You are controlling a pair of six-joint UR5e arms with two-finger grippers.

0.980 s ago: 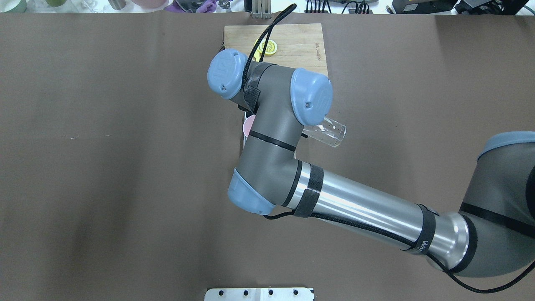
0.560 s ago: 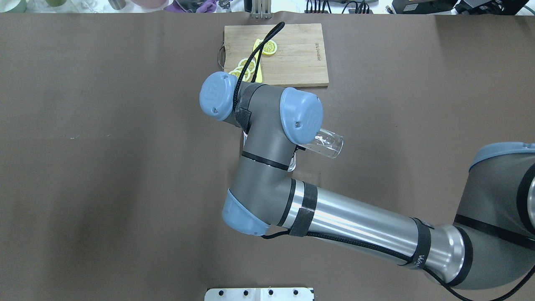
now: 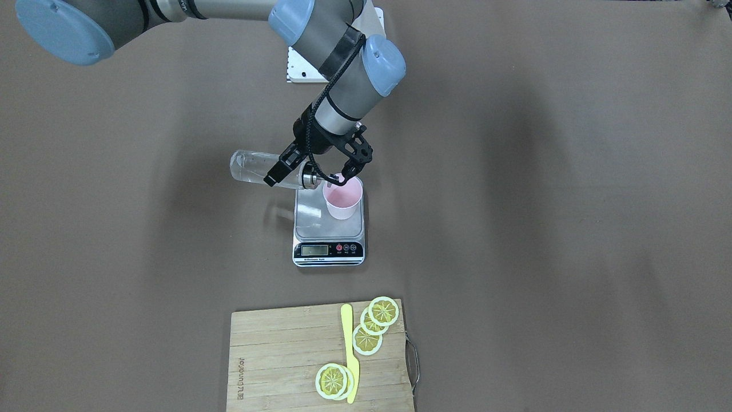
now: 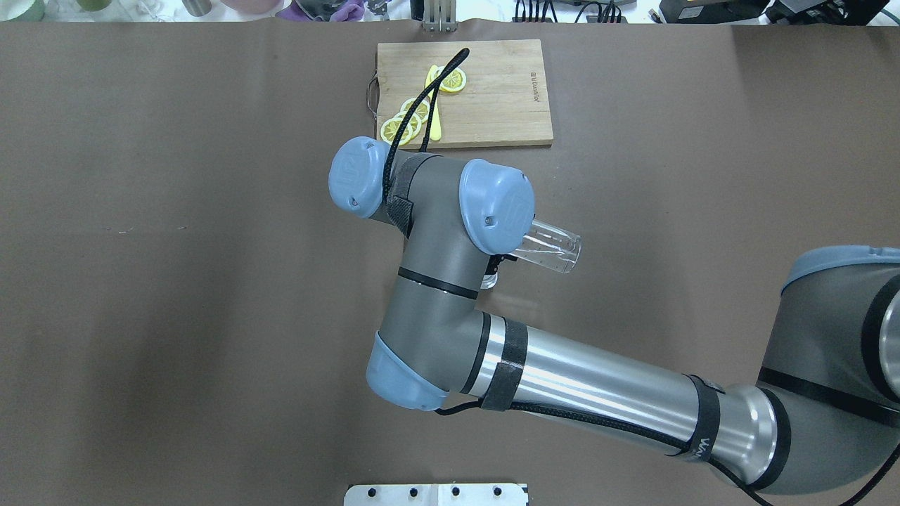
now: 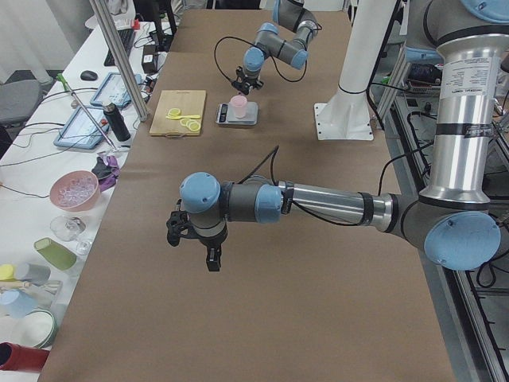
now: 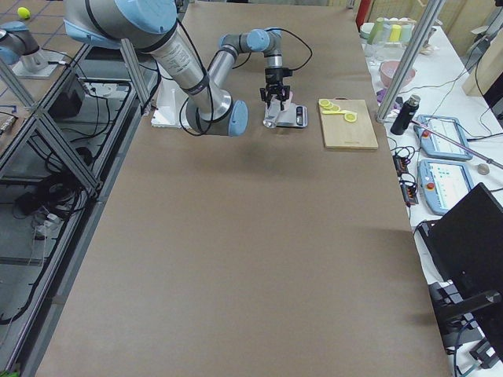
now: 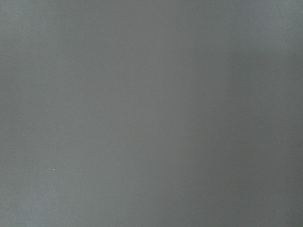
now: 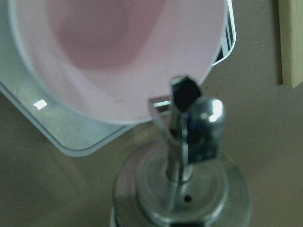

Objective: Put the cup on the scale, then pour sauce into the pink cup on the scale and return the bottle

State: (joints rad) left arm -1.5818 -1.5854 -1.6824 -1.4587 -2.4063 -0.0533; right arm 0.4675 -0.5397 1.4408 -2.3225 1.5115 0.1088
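1 cup [image 3: 342, 197], 1 scale [image 3: 329, 229], 1 bottle [image 3: 257, 169], 2 grippers – that is the count of the task's things. The cup is small, pale pink and tapered, with plain sides. It stands upright on the scale's silver platform, in the corner away from the display, toward the robot's left. The scale's black front strip carries 1 small LCD and 3 round buttons.

The right gripper [image 3: 283, 171] has its jaws closed across the clear body of the bottle, one black finger lying over the near side. The bottle hangs just beside the scale, tipped almost level, its base out past the scale's edge on the robot's right. Its shiny metal pourer [image 8: 189, 118] points at the cup, spout tip at the cup's rim. Whether any sauce is running cannot be told.

Past the scale's display side lies 1 wooden board [image 3: 274, 355] with 1 yellow knife [image 3: 347, 355] and at least 4 lemon slices [image 3: 384, 311].

The left gripper [image 5: 192, 251] hangs above the table, well apart from the scale – how its jaws stand I cannot tell
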